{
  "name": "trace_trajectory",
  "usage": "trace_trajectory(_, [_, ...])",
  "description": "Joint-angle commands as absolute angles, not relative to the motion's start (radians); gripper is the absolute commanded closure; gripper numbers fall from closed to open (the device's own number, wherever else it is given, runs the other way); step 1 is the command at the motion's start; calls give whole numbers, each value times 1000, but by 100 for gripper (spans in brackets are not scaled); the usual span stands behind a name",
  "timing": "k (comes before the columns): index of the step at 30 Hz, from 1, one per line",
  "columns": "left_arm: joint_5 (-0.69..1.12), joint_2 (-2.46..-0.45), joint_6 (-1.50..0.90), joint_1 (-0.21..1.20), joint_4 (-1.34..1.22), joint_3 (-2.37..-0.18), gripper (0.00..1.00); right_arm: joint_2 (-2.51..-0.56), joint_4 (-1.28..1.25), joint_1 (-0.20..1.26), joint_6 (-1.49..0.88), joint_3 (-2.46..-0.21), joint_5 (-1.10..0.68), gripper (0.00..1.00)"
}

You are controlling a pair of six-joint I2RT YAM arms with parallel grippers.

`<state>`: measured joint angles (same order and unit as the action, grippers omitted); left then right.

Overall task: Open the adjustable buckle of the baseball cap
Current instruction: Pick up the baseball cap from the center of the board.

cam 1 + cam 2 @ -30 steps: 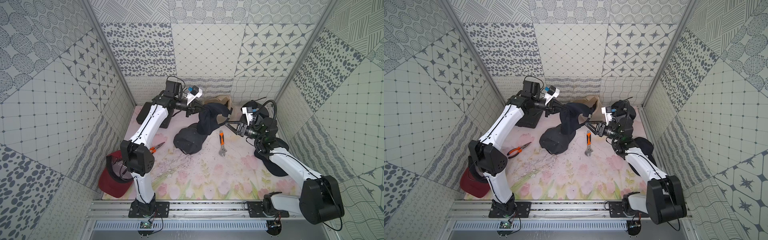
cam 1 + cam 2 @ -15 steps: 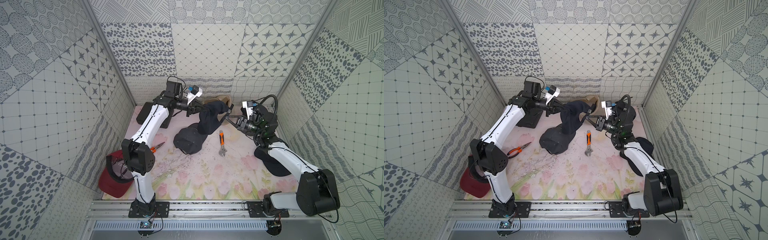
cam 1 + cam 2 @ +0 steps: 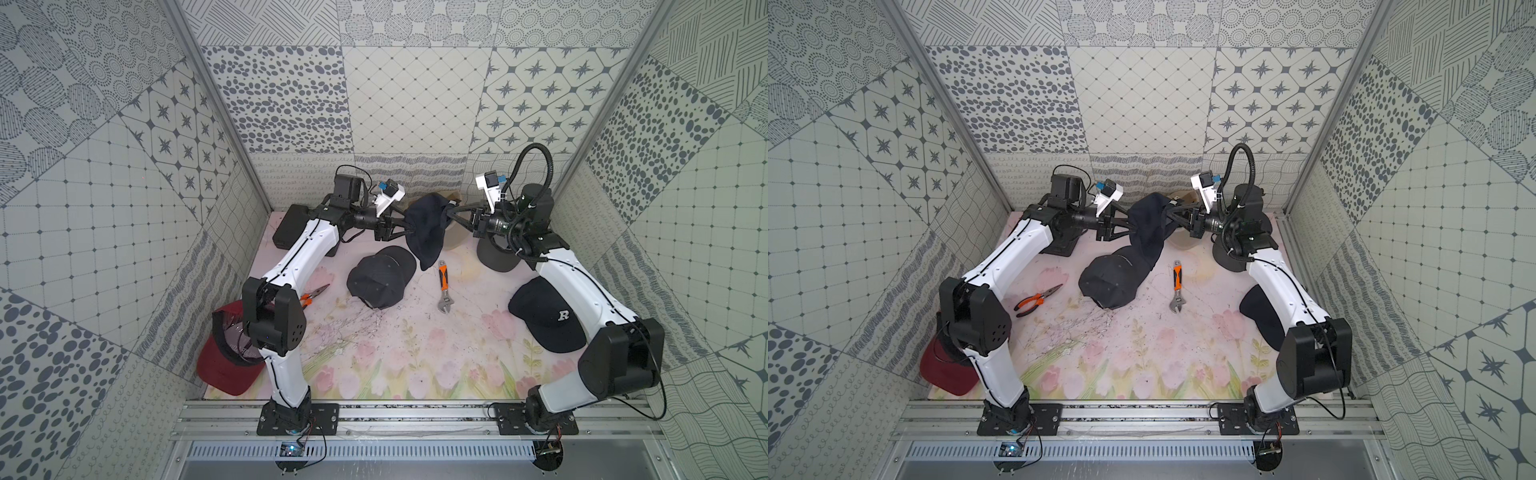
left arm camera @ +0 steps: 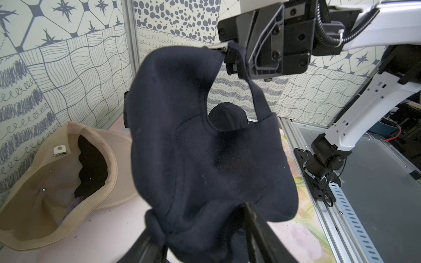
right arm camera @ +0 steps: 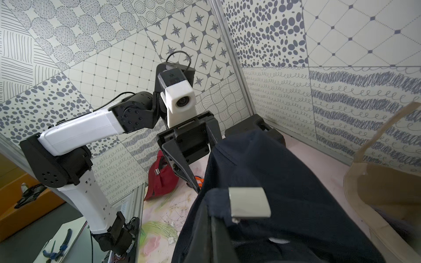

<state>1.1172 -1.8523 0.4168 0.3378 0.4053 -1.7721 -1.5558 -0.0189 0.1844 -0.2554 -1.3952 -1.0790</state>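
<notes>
While the cap (image 3: pixel 426 232) hangs in the air over the back of the tabletop (image 3: pixel 415 353), you have a claw at each side of it. Your right claw (image 3: pixel 451 209) is pinched tight on the strap (image 4: pixel 252 91), right beside the silver buckle (image 5: pixel 249 202). In the right wrist view the buckle shows as a metal plate on the strap, just off the fingertips. You cannot tell from these views whether it is undone.

Your left claw (image 3: pixel 410 228) has its jaws apart. In the left wrist view its fingers (image 4: pixel 257 227) are spread with the cap's cloth bunched between them, and whether they press on it does not show.

The cap sags from the strap, its lowest edge hanging above the tabletop near a black cap (image 3: pixel 380 278). A wrench (image 3: pixel 444 286) lies just beside that one. A tan cap (image 4: pixel 45 182) lies upside down by the back wall, behind the one you hold.
</notes>
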Motion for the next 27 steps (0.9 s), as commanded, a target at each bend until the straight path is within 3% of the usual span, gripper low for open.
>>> trace_trajectory(1, [1054,-1818,380,322,331,-1773,44,-1597,190,165,-84,-1492,-1167,100])
trace_trajectory(4, [1030,-1806,371,313,327,-1760,37,-1609,323,158,15,-1548,-1147,100])
trace_trajectory(6, [1023,-1800,365,308,325,-1754,26,-1606,328,143,16,-1555,-1147,100])
trace_trajectory(19, [1055,-1811,325,285,300,-1755,24,-1581,302,100,-12,-1546,-1187,100])
trace_trajectory(27, [1150,-1887,286,290,318,-1866,27,-1563,297,112,22,-1513,-1221,100])
